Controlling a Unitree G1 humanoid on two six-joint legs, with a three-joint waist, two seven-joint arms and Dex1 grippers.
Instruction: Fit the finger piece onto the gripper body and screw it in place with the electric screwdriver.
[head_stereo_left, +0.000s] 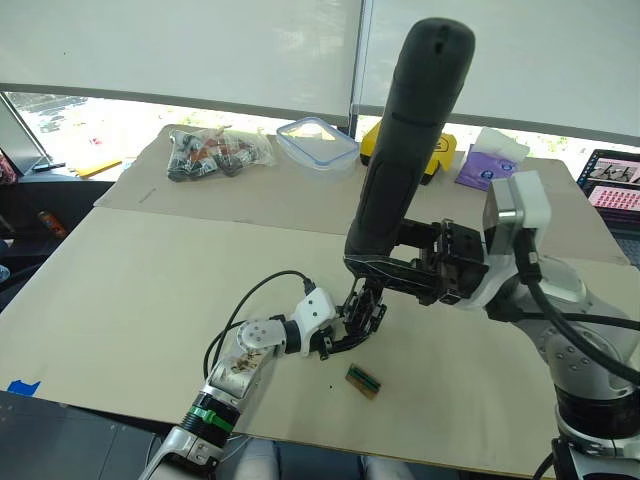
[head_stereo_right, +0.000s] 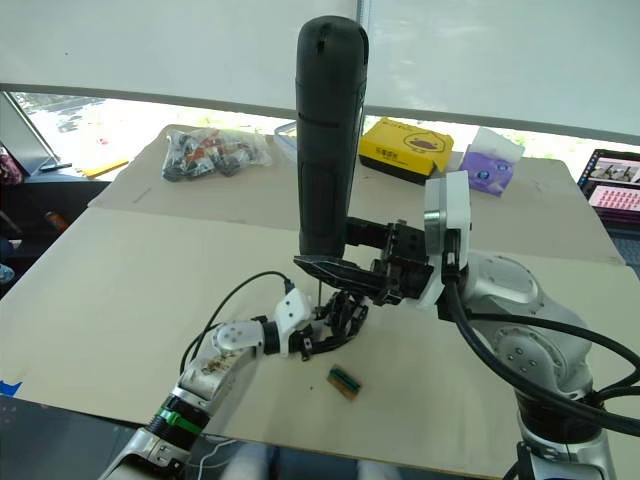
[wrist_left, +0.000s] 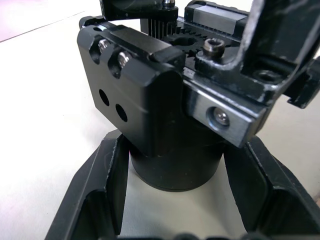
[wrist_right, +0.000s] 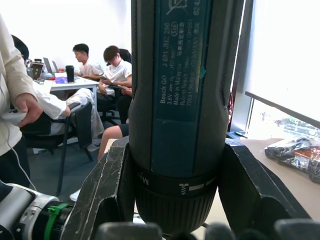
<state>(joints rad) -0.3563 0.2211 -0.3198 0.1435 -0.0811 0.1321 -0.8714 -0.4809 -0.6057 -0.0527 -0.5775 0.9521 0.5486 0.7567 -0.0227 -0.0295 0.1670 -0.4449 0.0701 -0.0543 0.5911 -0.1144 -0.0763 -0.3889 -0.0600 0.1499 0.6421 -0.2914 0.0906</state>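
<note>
Black against the pale table (head_stereo_left: 120, 300), the electric screwdriver (head_stereo_left: 405, 140) stands upright in the head views, clamped near its lower end by the right gripper (head_stereo_left: 400, 272), its fingers closed on the barrel. The thin bit points down at the gripper body (head_stereo_left: 362, 312), which sits on the table held between the fingers of the left gripper (head_stereo_left: 335, 335). A small green-and-brown block (head_stereo_left: 363, 380) lies just in front of that gripper. Far back sit a bag of dark parts (head_stereo_left: 212, 152), a clear lidded box (head_stereo_left: 317, 140), a yellow box (head_stereo_right: 405, 148) and a purple pack (head_stereo_right: 487, 172).

The left wrist view brings the gripper body (wrist_left: 165, 105) close: a round black base standing on the table between the two black fingers (wrist_left: 95, 190), with a blocky top showing screw heads, round holes and a silver rail. Whether the fingers touch the base cannot be told here. The finger piece cannot be picked out among the black parts.

The right wrist view shows the screwdriver barrel (wrist_right: 182, 100) with its printed label, gripped on both sides by the fingers (wrist_right: 107, 190). Behind it, people (wrist_right: 100, 65) sit at desks.
</note>
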